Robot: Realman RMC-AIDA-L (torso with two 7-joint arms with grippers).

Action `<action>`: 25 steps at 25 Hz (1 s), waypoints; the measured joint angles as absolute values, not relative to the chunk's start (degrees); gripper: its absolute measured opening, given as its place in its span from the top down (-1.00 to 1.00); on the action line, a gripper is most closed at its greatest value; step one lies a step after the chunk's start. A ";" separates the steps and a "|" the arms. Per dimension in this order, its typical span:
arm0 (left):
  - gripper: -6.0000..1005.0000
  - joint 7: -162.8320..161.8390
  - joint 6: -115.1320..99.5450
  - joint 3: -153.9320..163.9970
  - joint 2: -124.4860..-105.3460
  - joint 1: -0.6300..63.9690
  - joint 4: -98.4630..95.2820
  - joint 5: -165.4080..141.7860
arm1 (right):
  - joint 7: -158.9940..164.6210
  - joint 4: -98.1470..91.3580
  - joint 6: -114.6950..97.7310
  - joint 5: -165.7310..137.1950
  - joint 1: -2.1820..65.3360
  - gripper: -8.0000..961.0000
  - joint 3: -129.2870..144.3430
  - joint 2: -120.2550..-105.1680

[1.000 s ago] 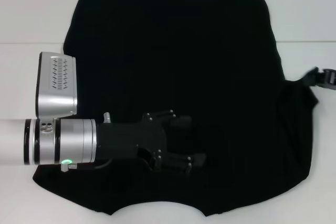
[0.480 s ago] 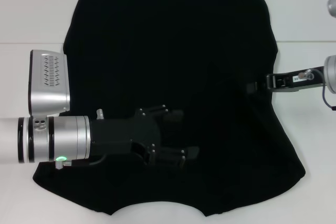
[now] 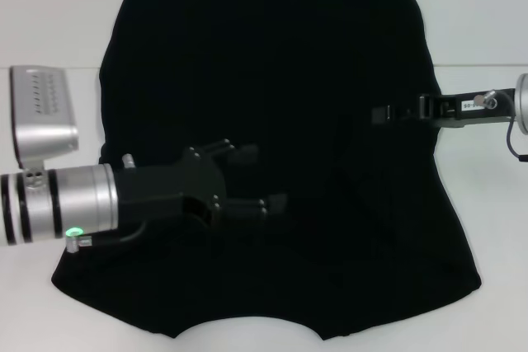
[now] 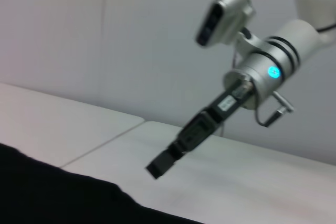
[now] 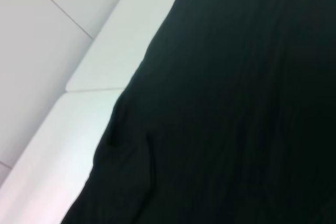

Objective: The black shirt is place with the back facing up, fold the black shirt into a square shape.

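The black shirt (image 3: pixel 280 55) lies flat on the white table (image 3: pixel 49 22) and fills most of the head view. Its right side has a straight edge, with no sleeve sticking out. My left gripper (image 3: pixel 262 177) is open and empty over the shirt's lower left part. My right gripper (image 3: pixel 381 113) reaches in from the right, over the shirt's right part; its fingers look closed together with nothing in them. It also shows in the left wrist view (image 4: pixel 157 167), above the table past the shirt's edge (image 4: pixel 52 198). The right wrist view shows only shirt fabric (image 5: pixel 236 103), table and wall.
The white table (image 5: pixel 68 103) has a seam line across it behind the shirt. A pale wall (image 4: pixel 105 35) rises beyond the table. Bare table shows left and right of the shirt.
My left arm has drawn back to the left and slightly away from me. My right gripper has come in leftward over the shirt, and the raised right sleeve now lies folded in.
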State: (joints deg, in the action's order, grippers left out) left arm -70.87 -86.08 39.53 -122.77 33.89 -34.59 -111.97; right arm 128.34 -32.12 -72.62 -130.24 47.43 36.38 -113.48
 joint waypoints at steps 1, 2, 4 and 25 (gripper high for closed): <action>-0.89 -71.56 -86.06 38.85 -122.61 33.86 -34.60 -111.99 | 127.78 -32.11 -72.64 -129.54 47.01 0.63 36.34 -113.39; -0.89 -72.54 -85.94 38.06 -122.43 33.83 -34.61 -112.03 | 126.76 -31.94 -72.64 -128.54 46.61 0.56 36.31 -113.28; -0.89 -74.89 -85.69 36.26 -122.01 33.72 -34.66 -112.07 | 124.20 -31.49 -72.74 -126.23 45.75 0.41 36.28 -113.23; -0.89 -116.86 -95.37 19.54 -119.63 26.41 -59.00 -141.39 | 97.24 -26.58 -77.89 -113.51 42.96 -0.91 36.91 -116.71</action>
State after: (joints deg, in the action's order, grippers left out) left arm -116.86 -95.37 19.54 -119.63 26.41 -59.00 -141.38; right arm 97.24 -26.58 -77.89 -113.51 42.96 36.91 -116.71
